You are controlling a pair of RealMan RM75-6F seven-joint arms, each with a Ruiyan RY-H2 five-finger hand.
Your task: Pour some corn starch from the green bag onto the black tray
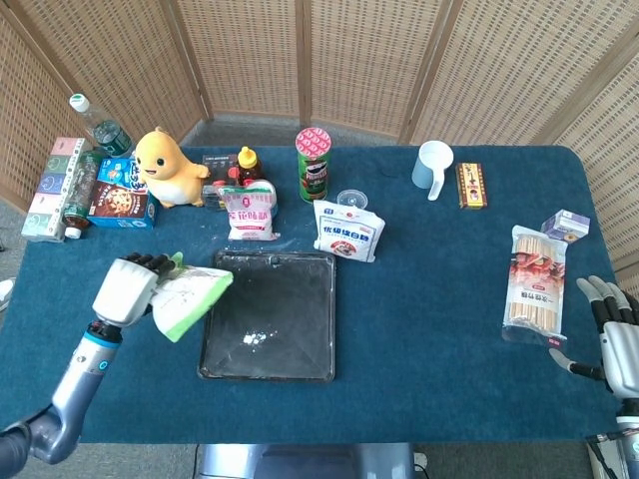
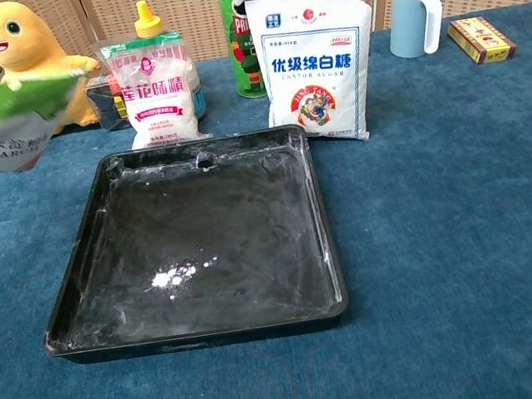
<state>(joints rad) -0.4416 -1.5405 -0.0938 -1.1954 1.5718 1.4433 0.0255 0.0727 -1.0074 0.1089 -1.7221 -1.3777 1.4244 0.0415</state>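
Note:
The green and white corn starch bag [image 1: 188, 297] hangs in the air just left of the black tray [image 1: 300, 289], gripped by my left hand [image 1: 128, 286]. In the chest view the bag [image 2: 5, 119] shows at the upper left, its green top turned upward; the hand's dark fingers just show at the left edge. A small pile of white starch [image 1: 255, 339] lies on the tray floor [image 2: 174, 275]. My right hand [image 1: 617, 337] hovers at the table's right edge with fingers spread and nothing in it.
Behind the tray stand a white sugar bag [image 1: 348, 231], a small pink-labelled bag [image 1: 250, 211], a green chip can [image 1: 313, 164] and a yellow plush toy [image 1: 169, 168]. A packet of wooden sticks lies right, a blue cup [image 1: 432, 166] far right.

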